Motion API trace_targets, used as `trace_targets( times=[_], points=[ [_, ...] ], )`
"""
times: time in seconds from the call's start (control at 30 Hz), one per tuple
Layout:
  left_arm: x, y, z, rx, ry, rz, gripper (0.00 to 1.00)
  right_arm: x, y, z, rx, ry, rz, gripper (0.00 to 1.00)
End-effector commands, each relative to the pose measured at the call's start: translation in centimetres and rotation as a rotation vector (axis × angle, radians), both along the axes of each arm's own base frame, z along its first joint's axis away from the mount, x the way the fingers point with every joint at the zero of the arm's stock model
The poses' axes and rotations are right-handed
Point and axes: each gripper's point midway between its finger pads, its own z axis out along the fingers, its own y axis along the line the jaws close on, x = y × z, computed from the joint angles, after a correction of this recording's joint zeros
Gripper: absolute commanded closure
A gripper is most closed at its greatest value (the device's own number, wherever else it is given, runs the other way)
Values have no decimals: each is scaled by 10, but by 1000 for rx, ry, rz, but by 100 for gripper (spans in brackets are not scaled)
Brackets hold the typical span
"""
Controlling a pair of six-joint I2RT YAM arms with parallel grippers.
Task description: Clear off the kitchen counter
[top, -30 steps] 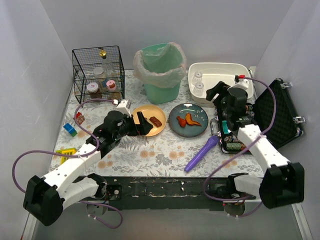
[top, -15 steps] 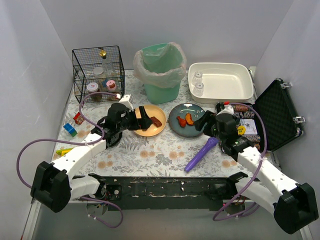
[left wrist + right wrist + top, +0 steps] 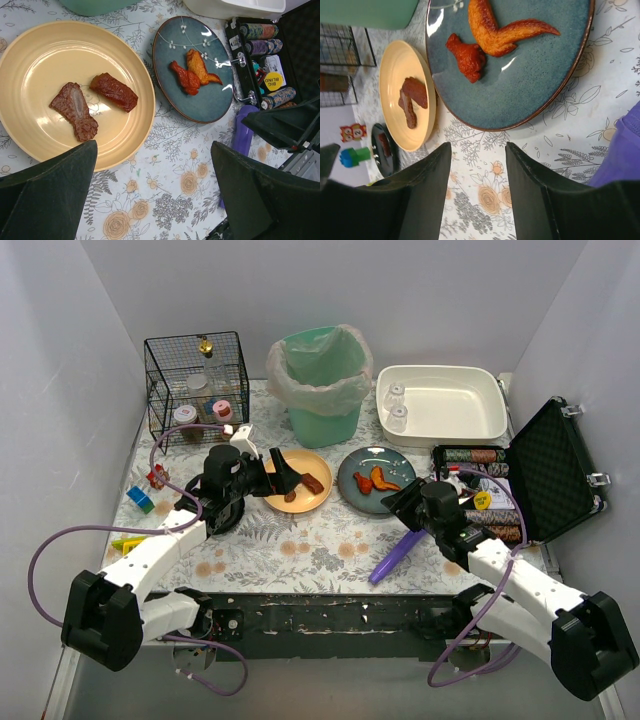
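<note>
The kitchen counter point(image 3: 300, 540) has a fern-and-flower cloth. On it a yellow plate point(image 3: 318, 500) holds two brown meat pieces point(image 3: 114, 91), and a blue plate point(image 3: 355, 462) holds two fried wing pieces point(image 3: 378, 480). My left gripper point(image 3: 288, 483) hovers over the yellow plate's near-left side. It is wide open, and cloth and the plate's edge show between its fingers point(image 3: 50, 195). My right gripper point(image 3: 400, 505) is at the blue plate's near-right rim. Its jaws are partly open over bare cloth point(image 3: 477, 170), just short of the blue plate point(image 3: 520, 85).
A purple tool point(image 3: 397, 553) lies near the right gripper. An open black case point(image 3: 555, 475) of poker chips sits on the right, and a white basin point(image 3: 445, 405) behind it. At the back are a green lined bin point(image 3: 320, 380) and a wire cage point(image 3: 195, 385). Small toys point(image 3: 140, 498) lie on the left.
The right arm swung from over the basin and case down to the blue plate's near edge, its jaws narrowing. The left gripper edged further over the yellow plate.
</note>
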Motion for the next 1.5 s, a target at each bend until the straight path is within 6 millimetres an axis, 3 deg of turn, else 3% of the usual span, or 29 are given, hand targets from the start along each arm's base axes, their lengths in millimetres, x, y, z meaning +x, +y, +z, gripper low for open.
trace_targets(
  times=[0.0, 0.57, 0.73, 0.87, 1.03, 1.23, 1.37, 1.47],
  points=[
    [-3, -1, 16, -23, -48, -24, 2, 15, -4, 13, 110, -9, -155, 46],
    [-11, -7, 22, -54, -62, -73, 2, 9, -4, -29, 135, 191, -261, 43],
    [-7, -3, 18, -35, -42, -37, 2, 18, 27, -9, 88, 128, -125, 44],
    [-2, 1, 15, -21, -32, -6, 2, 20, 69, -1, 74, 113, -36, 44],
    [1, 7, 13, -6, -28, 34, 2, 24, 120, -7, 153, 114, 30, 44],
    [3, 10, 15, -11, -31, 46, 2, 38, 165, -25, 198, 137, 61, 43],
    [3, 11, 16, -15, -34, 47, 2, 41, 182, -31, 202, 136, 69, 43],
    [3, 12, 19, -21, -38, 46, 2, 45, 182, -37, 181, 131, 46, 43]
  ],
)
